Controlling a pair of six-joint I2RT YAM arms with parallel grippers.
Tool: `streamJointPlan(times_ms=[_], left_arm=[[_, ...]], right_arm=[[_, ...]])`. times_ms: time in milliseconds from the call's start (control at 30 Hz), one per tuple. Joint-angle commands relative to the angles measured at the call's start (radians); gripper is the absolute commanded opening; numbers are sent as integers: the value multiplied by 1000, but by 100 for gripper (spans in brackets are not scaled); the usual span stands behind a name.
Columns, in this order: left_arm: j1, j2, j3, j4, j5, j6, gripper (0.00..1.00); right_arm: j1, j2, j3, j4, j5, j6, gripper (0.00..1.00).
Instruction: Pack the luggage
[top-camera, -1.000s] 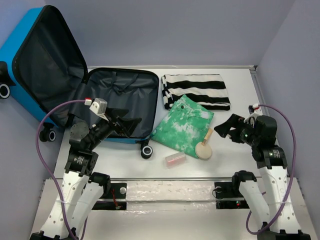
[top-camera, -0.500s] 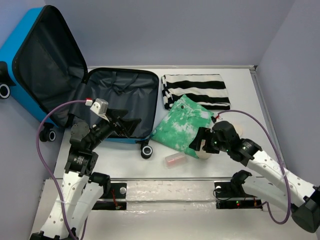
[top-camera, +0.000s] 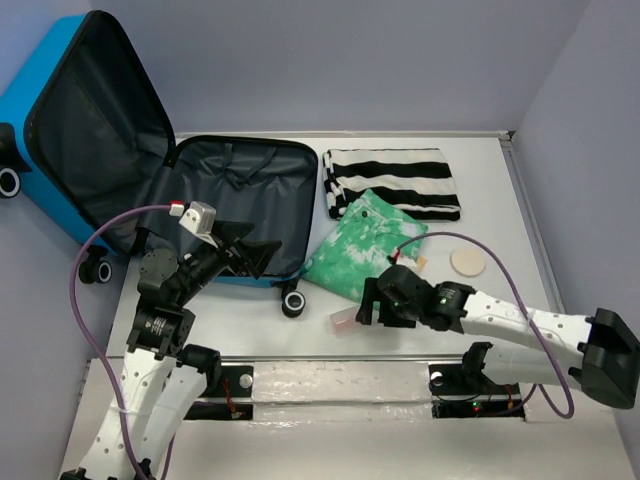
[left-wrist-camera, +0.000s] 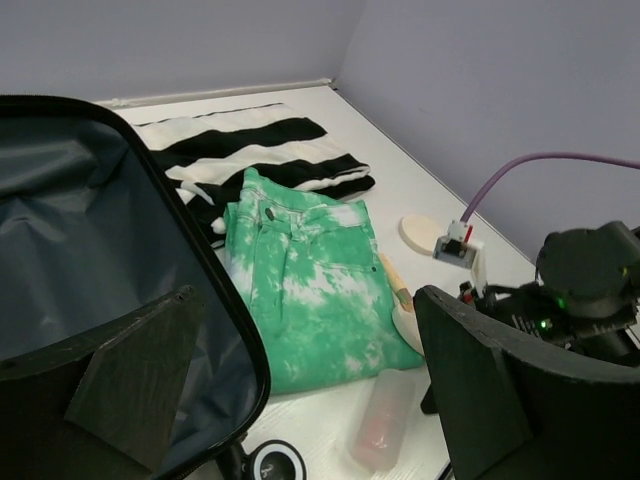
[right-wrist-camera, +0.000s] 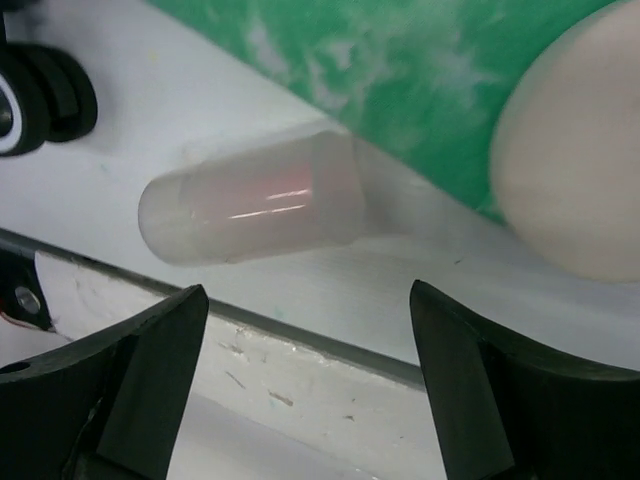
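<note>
Blue hard-shell suitcase (top-camera: 40, 80) lies open at 10 o'clock on white table (top-camera: 480, 170). At 6 o'clock, right fingers (right-wrist-camera: 130, 370) spread above translucent pink tube (right-wrist-camera: 255, 210). The left fingers (left-wrist-camera: 490, 400) spread over suitcase's near rim.

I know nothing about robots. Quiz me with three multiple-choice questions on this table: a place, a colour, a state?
1. The suitcase is: A zipped shut; B open, lining bare; C open, stuffed with clothes.
2. The folded striped cloth is: A red and yellow; B black and white; C blue and green.
3. The small pinkish bottle lies: A in the suitcase; B on the striped cloth; C on the table beside the green trousers.
Answers: 1 B, lid up with only lining showing; 2 B, its bands show it; 3 C, it lies on the white top just ahead of the open right gripper.
</note>
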Motion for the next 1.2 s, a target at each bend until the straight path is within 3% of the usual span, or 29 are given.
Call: streamJointPlan(times_ms=[0,167,733,900,1067,1100,1167], left_arm=[[-13,-23,32,21,-3,14,99],[-23,-35,32,18,-6,17,99],[-43,-38,33,20,3,19,99],[-44,-37,32,23,5,20,99],[-47,-32,33,24,6,20,99],[-47,-31,33,24,5,20,99],[-47,-29,32,24,5,20,99]], right_arm=[[121,64,58,38,55,131,91],[146,129,76,87,85,172,100],[146,304,136,184,168,190,98],[146,409,186,146,188,144,91],[156,474,200,119,171,140,73],[167,468,191,119,170,145,61],[167,453,171,116,165,157,53]])
